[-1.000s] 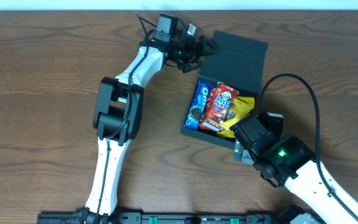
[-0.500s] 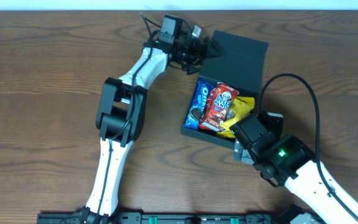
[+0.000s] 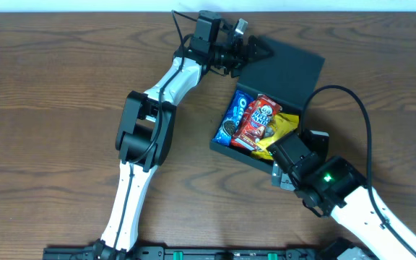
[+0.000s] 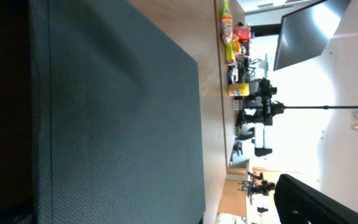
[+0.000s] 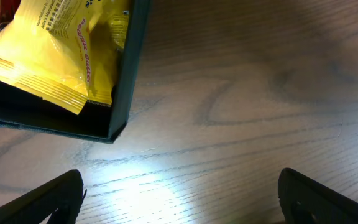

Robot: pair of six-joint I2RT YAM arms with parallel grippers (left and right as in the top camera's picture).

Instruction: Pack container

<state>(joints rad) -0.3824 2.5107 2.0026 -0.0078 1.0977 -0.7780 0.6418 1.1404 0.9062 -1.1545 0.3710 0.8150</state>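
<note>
- 1 container, lid up
- 3 inside: blue packet, red packet, yellow packet
- left end effector at lid, wide open
- right end effector wide open, empty

A dark wood table lies under bright light. Beyond it stand a white wall and a dark screen.

One dark teal container, and just the one. Inside it, three snack packets: one blue Oreo packet, one red packet, one yellow packet. Two robot arms: one left arm, one right arm. One wooden table.
</note>
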